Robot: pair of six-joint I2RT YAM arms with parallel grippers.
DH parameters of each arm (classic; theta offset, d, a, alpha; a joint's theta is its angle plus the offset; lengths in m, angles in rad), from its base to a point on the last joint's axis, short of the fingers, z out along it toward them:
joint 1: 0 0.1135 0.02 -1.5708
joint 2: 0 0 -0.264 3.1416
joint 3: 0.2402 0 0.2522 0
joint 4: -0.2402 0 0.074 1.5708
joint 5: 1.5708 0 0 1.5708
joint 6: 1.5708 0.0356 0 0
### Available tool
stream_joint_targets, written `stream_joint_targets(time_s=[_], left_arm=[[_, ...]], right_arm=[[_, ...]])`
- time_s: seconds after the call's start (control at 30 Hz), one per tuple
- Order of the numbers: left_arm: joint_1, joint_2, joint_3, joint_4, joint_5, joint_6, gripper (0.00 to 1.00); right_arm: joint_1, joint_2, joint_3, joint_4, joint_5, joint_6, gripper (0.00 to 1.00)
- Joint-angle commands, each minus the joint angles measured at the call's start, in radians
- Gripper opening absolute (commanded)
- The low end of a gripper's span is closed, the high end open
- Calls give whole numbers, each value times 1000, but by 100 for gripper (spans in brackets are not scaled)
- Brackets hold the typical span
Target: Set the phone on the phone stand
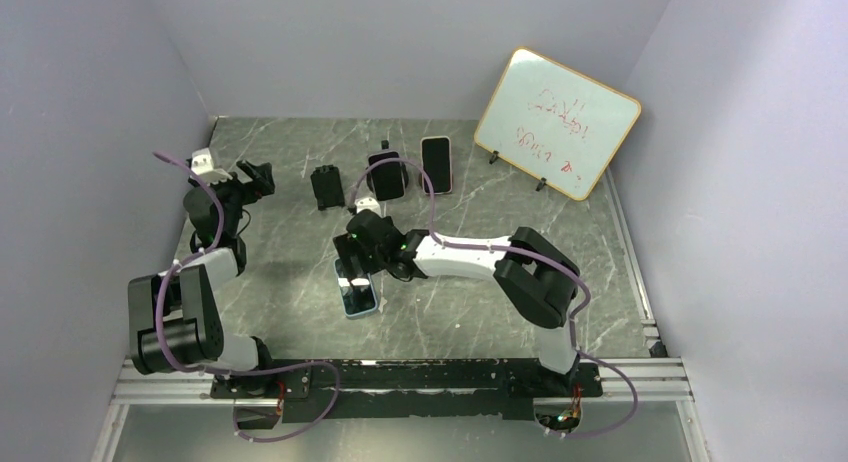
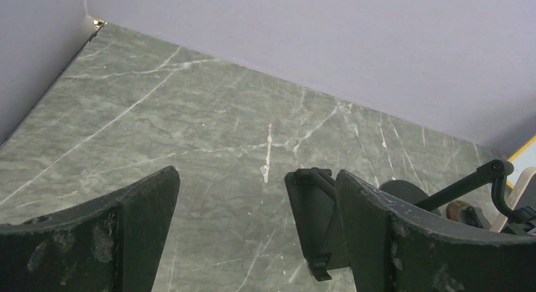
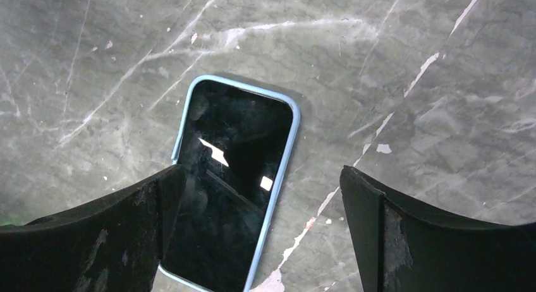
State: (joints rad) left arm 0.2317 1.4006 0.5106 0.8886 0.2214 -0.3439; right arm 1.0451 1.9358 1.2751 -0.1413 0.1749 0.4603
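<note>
Right gripper (image 3: 260,172) is spread wide open and empty, positioned over the blue-cased phone (image 3: 237,146), which is laid flat, screen up, on the table (image 3: 442,83) below and slightly left of jaw centre. Left gripper (image 2: 256,178) is likewise open with nothing held; the phone stand (image 2: 310,222) is seen just ahead of it, right of centre.

Dark green marble-pattern worktop (image 1: 290,272), white veins, a few pale chips. Plain pale grey-lilac walls on three sides: back wall (image 1: 400,42), left wall (image 1: 70,132), right wall (image 1: 740,182). Whiteboard (image 1: 556,122) with red scribble propped at the far right corner. Aluminium rail (image 1: 640,382) along the near edge. Light is even and soft.
</note>
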Motion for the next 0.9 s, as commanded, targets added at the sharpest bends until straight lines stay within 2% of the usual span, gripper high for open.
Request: stream_joint_targets(time_s=[0.0,0.87], left_arm=[[-5,13,0,55,5,16,97],[-3,10,-3,12,-49,29,97]], right_arm=[[20,17,22,-45,60,53,98],[55,116,90,-87,18,57,99]])
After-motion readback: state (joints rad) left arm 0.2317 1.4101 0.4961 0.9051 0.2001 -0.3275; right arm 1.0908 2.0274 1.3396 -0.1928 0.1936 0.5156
